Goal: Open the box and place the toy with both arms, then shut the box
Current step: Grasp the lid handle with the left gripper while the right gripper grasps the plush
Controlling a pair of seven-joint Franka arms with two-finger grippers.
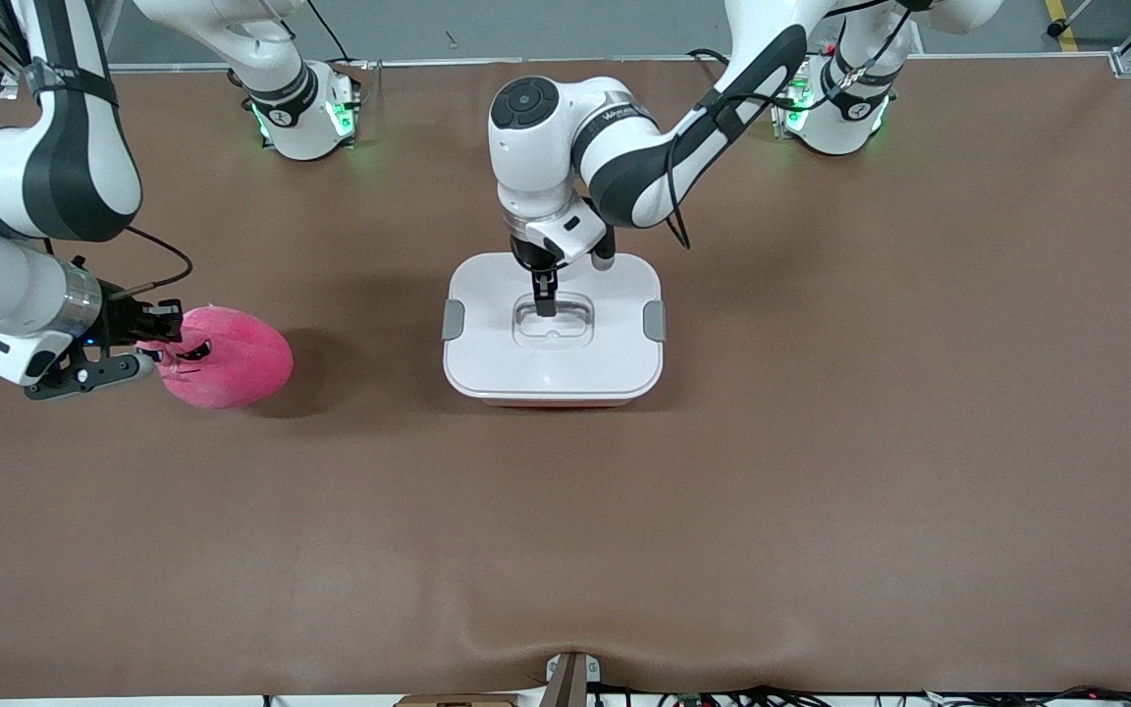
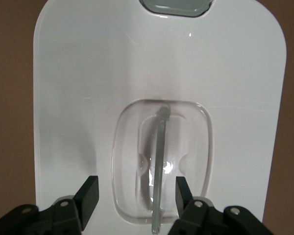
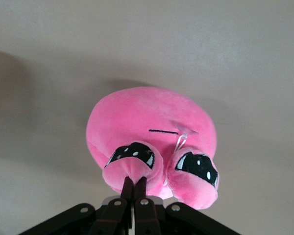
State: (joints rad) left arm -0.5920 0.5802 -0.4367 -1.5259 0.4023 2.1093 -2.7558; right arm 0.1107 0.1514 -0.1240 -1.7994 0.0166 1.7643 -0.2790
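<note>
Tabletop (image 1: 821, 511): brown, bare along the edge nearest the front camera.

Toy (image 1: 227, 356): bright pink plush, toward the right arm's end of the tabletop, about midway between the near and base edges, well apart from the box. It hangs clear of the surface. Right wrist view shows two dark eye marks and a thin line mouth.

Right tool (image 1: 145, 352): fingers pinched narrow on a small lobe of the toy at the side facing the arm; the jaws meet with only plush between them.

Box (image 1: 553, 368): near the tabletop's middle, about level with the toy. White lid (image 1: 487, 295) seated on top, grey clip (image 1: 454, 319) at each short end, clear recessed handle (image 1: 553, 324) in the centre.

Left tool (image 1: 546, 299): just above the lid's recess, fingers part-open, one each side of the clear handle bar with gaps showing; not gripping it.
</note>
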